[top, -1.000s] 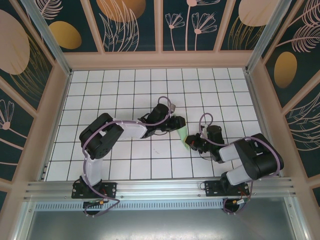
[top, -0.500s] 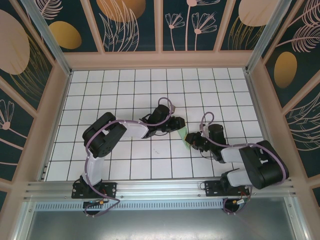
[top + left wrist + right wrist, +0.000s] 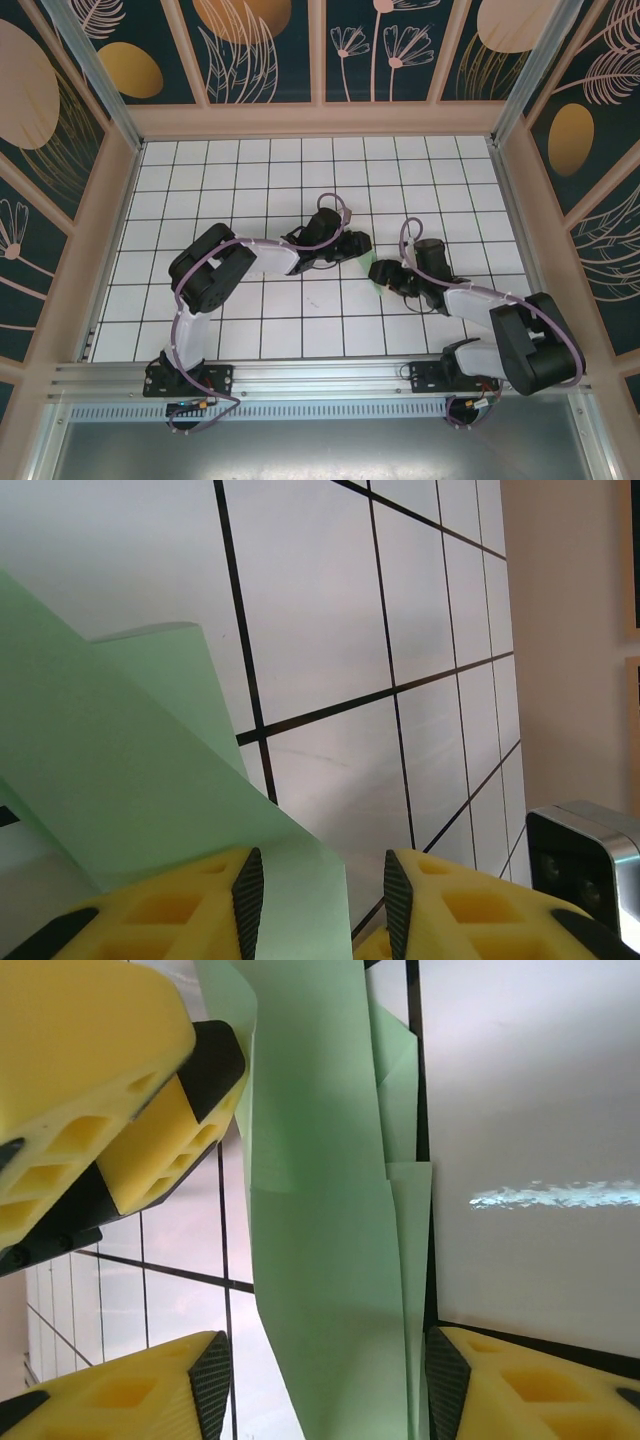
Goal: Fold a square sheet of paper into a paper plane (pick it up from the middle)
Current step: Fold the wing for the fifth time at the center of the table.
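Note:
The pale green sheet of paper [image 3: 320, 1210] is folded into a long narrow shape of several layers. It runs between the fingers of my right gripper [image 3: 328, 1380], which is open, with a wide gap on the left side and the folded edge close to the right pad [image 3: 447, 1385]. My left gripper [image 3: 323, 880] is open too. A flap of the paper [image 3: 130, 780] lies against its left pad [image 3: 247, 895], with bare tile across the rest of the gap. From above, both grippers [image 3: 352, 248] [image 3: 383, 273] meet at the table's middle and hide most of the paper [image 3: 377, 290].
The white gridded table [image 3: 250, 180] is boxed in by wooden rails and patterned walls [image 3: 300, 50]. The left gripper's yellow finger [image 3: 100, 1090] hangs close above the paper in the right wrist view. The right wrist camera housing [image 3: 585, 865] sits at the left wrist view's lower right.
My right gripper has opened from shut, releasing the paper. The left gripper has stayed almost still.

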